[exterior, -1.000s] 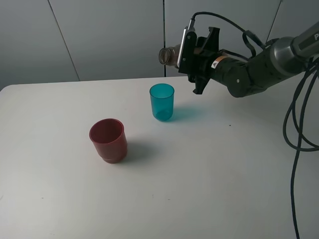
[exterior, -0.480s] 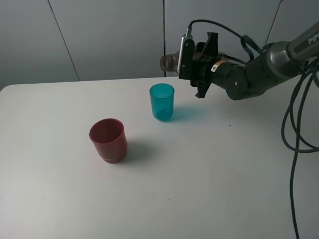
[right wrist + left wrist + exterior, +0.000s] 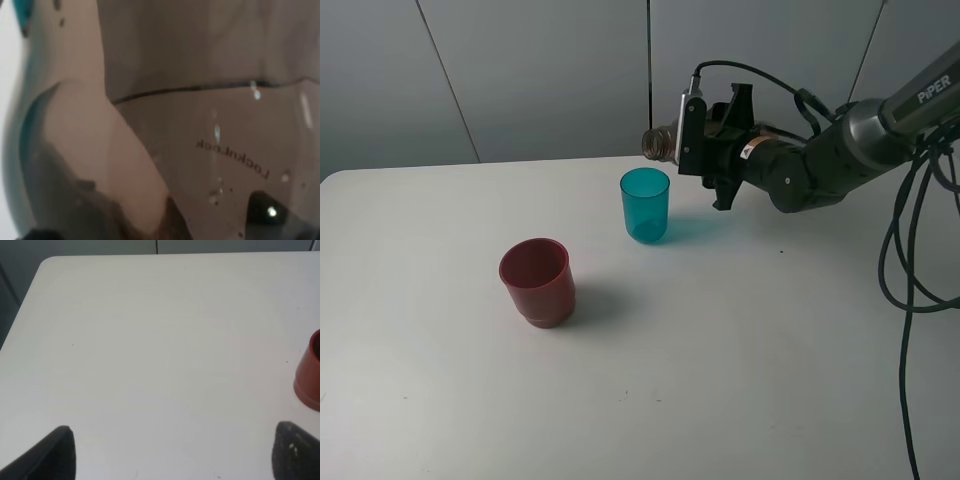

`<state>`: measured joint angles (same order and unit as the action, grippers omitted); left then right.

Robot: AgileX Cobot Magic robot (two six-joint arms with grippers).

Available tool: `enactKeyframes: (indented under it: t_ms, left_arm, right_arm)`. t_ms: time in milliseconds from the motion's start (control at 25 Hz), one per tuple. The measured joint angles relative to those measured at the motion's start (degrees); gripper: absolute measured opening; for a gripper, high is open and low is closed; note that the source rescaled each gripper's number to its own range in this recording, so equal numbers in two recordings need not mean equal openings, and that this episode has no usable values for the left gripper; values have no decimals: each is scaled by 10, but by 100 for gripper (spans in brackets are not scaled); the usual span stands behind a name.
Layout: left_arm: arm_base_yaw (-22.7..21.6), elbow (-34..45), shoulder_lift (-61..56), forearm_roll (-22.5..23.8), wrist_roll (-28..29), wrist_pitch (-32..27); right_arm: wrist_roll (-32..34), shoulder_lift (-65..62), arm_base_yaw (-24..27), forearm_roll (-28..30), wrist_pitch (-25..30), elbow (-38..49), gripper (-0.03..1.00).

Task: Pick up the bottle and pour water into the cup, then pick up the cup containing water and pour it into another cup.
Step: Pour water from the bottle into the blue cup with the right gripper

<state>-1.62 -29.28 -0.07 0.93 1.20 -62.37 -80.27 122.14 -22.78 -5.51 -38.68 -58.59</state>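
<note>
Room check: table point(image 3: 740, 350) is bare white across the whole near half and to the right of both cups. Its far edge runs just behind the teal cup point(image 3: 645, 205), with grey wall panels point(image 3: 540, 70) behind it; my arm cables point(image 3: 910, 250) hang down at the right. My right end effector point(image 3: 698, 138) is clamped on the bottle point(image 3: 659, 142), held well above the table and tipped close to horizontal, neck pointing toward my left side. The black housing hides most of the body; only the capless neck sticks out. The mouth sits higher than the teal cup's rim and slightly behind it, no contact. I can't tell whether water is coming out. In the right wrist view the bottle point(image 3: 210, 125) fills the picture: smoky translucent plastic, droplets on the wall, mirrored lettering. The teal cup stands upright, translucent; can't make out a fill level. The red cup point(image 3: 536, 282) stands upright nearer the front and to my left, well apart from the teal one. My left end effector point(image 3: 177, 452) hangs spread wide over bare table with nothing in it, the red cup point(image 3: 310, 372) off to one side.
</note>
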Motion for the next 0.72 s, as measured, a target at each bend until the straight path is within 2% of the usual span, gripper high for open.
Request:
enactKeyframes:
  t_ms: [720]
  left_arm:
    - [0,0,0,0,0,0]
  right_arm:
    - [-123,0,0,-45,-13,0,1]
